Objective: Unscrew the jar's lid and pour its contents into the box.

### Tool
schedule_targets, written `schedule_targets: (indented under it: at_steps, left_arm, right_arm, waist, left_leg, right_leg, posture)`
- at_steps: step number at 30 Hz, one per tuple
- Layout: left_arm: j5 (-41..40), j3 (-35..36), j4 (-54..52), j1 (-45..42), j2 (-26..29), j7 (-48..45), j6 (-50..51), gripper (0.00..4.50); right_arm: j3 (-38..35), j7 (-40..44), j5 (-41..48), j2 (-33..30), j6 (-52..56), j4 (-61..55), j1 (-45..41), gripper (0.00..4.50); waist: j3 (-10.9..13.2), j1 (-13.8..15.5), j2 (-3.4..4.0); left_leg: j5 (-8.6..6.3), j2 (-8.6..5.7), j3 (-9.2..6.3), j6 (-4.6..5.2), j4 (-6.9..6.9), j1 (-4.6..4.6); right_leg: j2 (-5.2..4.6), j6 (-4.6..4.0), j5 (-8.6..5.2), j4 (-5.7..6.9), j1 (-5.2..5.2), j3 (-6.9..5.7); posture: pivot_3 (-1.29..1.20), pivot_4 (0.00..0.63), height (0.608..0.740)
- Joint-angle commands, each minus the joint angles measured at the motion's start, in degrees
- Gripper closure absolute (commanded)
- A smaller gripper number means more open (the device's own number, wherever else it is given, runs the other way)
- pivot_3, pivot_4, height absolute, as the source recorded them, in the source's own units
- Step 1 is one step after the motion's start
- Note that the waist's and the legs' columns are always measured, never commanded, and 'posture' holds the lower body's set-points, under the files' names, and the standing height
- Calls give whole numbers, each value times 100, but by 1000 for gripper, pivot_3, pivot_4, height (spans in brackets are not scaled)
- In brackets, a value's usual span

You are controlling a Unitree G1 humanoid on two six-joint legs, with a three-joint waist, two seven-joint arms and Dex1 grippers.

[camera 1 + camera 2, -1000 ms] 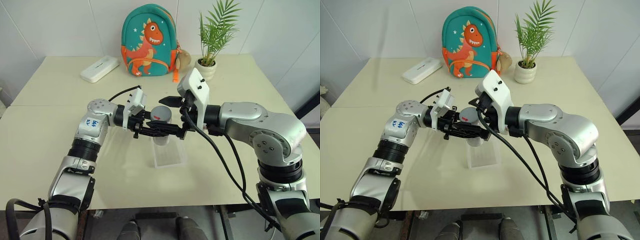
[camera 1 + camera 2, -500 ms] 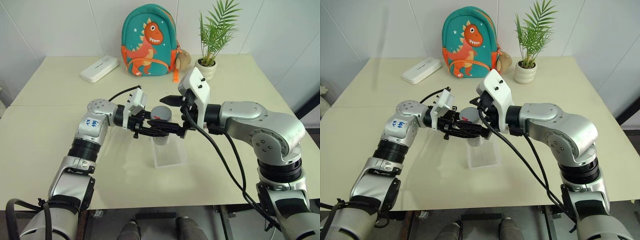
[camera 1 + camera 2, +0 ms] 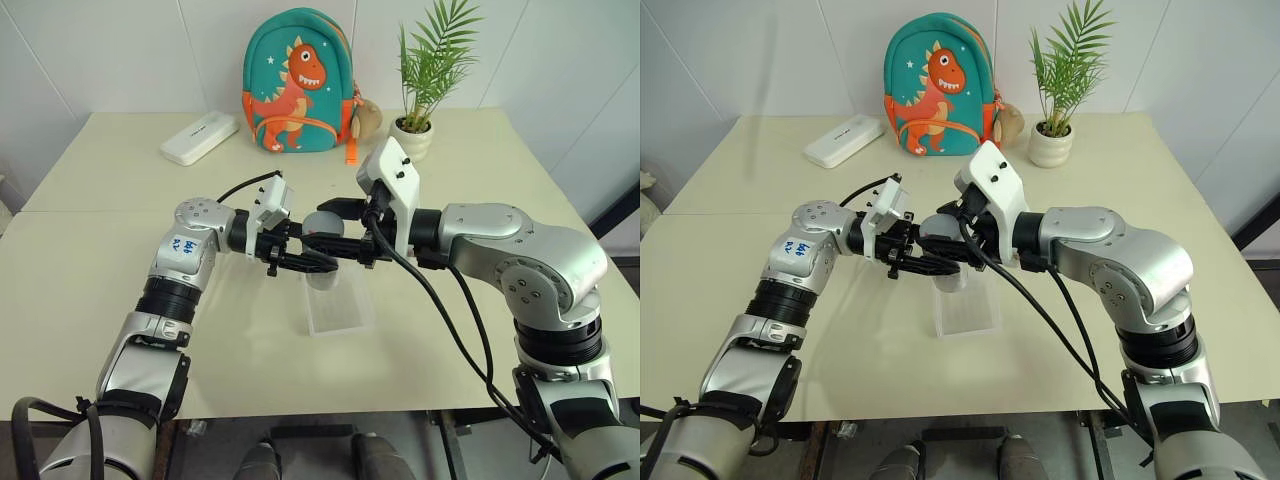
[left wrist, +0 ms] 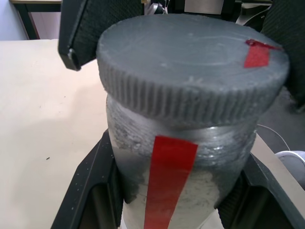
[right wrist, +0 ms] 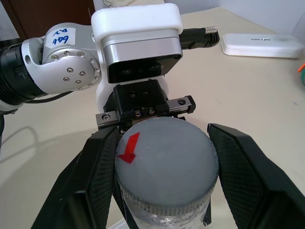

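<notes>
The jar (image 4: 176, 191), clear with a red strip down its side, is upright in my left gripper (image 3: 318, 258), which is shut on its body from the left. It hangs just above the box (image 3: 340, 310), a shallow clear tray on the table. The grey lid (image 5: 167, 162), marked with a small red arrow, sits on the jar. My right gripper (image 3: 326, 228) comes in from the right and is shut on the lid, one black finger on each side. The contents are hidden behind the jar's cloudy wall.
At the back of the table stand a teal dinosaur backpack (image 3: 297, 80), a white plant pot (image 3: 412, 138) with a green plant, and a flat white case (image 3: 200, 137). Bare tabletop (image 3: 90, 280) lies around the box.
My right gripper's fingers stood wide apart around the lid and have closed onto it. Neither arm has shifted, and the jar hangs in the same spot.
</notes>
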Motion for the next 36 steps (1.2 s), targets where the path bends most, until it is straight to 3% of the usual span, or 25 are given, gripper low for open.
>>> schedule_targets:
  at_steps: [1,21,28,32,36]
  left_arm:
    - [-25,27,-95,-172,32,-77,-34,2410]
    - [56,-85,-64,-119,103,-177,-8,2410]
    - [120,173,179,-274,434,7,-138,2410]
    - [194,403,397,-390,652,261,-357,2410]
    - [178,503,411,-399,717,373,-391,2410]
  right_arm:
    - [-180,60,-73,-102,-142,4,-209,1555]
    - [-591,284,-359,-678,-366,393,-599,1555]
    - [-1164,67,-595,-1461,-170,294,334,1555]
    - [-1775,-224,-719,-1603,7,-93,1897,1555]
    - [-1945,-473,-838,-1381,-201,-208,2904,1555]
  waist:
    - [0,-1,0]
    - [1,0,1]
    - [1,30,1]
    - [-1,67,-3]
    - [2,69,3]
  left_leg:
    - [0,0,0,0,0,0]
    - [0,0,1,0,-5,-2]
    - [0,-2,1,1,-3,-9]
    - [-1,0,-1,2,-7,-11]
    - [-3,-3,8,5,0,-16]
  right_leg:
    - [0,0,0,0,0,0]
    - [0,0,-1,-1,-6,0]
    - [-2,0,-1,-5,-9,0]
    - [0,-1,-4,-6,-11,-3]
    - [-2,1,-9,3,-20,7]
  posture:
    - [0,150,740]
    - [0,150,740]
    - [0,150,740]
    - [0,150,740]
    - [0,150,740]
